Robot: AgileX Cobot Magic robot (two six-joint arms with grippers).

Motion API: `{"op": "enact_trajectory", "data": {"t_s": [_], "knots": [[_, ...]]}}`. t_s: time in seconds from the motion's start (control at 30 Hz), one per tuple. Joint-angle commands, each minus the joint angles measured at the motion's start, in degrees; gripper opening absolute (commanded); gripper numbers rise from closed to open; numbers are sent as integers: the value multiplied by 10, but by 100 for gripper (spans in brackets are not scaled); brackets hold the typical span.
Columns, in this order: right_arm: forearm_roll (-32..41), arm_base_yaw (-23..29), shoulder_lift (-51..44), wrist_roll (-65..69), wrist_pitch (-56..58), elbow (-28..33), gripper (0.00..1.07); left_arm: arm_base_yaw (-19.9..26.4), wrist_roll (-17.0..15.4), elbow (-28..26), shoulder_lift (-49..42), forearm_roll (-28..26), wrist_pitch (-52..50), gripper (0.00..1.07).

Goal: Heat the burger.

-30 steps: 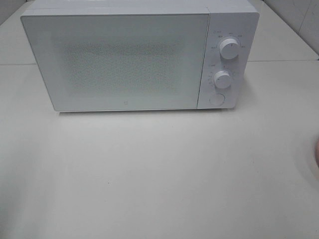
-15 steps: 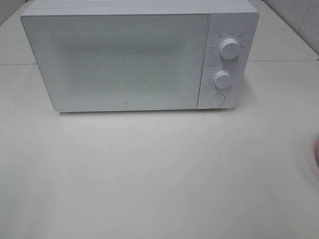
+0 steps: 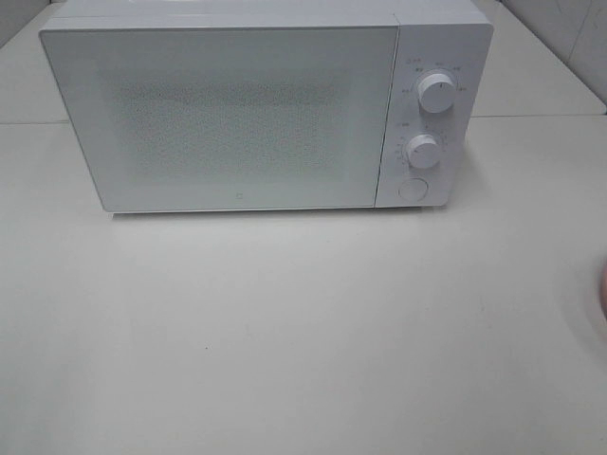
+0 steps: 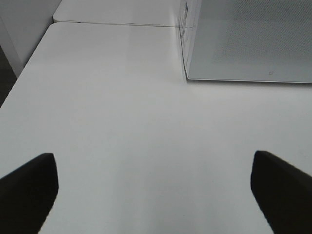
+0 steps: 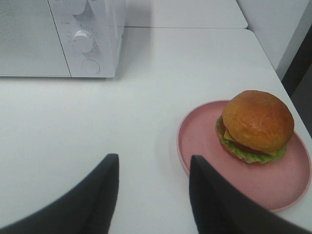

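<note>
Scene: white microwave [image 3: 266, 104] stands in the upper half of the exterior high view on a white table [image 3: 303, 332].
Microwave door: door [image 3: 223, 118] is flush with the cabinet; interior not visible behind the dotted screen.
Controls: two knobs, upper knob [image 3: 435, 93] and lower knob [image 3: 424, 151], with a round button [image 3: 413, 188] beneath them, all on the right-hand panel.
Burger location: burger [image 5: 256, 126] sits on a pink plate [image 5: 200, 136], right-centre of the right wrist view, toward the far side of the plate. It is upright, with lettuce showing under the bun.
Plate in exterior view: only a pink sliver [image 3: 602, 284] shows at the right edge; burger itself out of that frame.
Left gripper: left gripper [image 4: 153, 183] has its fingers spread wide, one at each lower corner of the left wrist view, nothing between them, over bare table short of the microwave's left front corner.
Right gripper: right gripper [image 5: 151, 190] shows fingers partly apart at the lower centre of its view, holding nothing. The plate rim lies just beside one finger; contact cannot be confirmed.
Progress: judged at the outset. Door not opened, burger not loaded, timer not set.
Remaining: open door, carry plate with burger inside, close door, turn the knobs.
Risk noted: burger sits off-centre on the plate and could slide if the plate tilts.
</note>
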Motion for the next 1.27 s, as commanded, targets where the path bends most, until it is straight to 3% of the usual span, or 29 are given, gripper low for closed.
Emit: {"op": "enact_trajectory", "data": {"t_s": [0.03, 1.27], "knots": [[-2, -3, -14, 3, -5, 1, 45, 3, -3, 1, -15, -1, -8, 105], [-2, -3, -14, 3, -5, 1, 45, 3, -4, 1, -15, -1, -8, 105]]}}
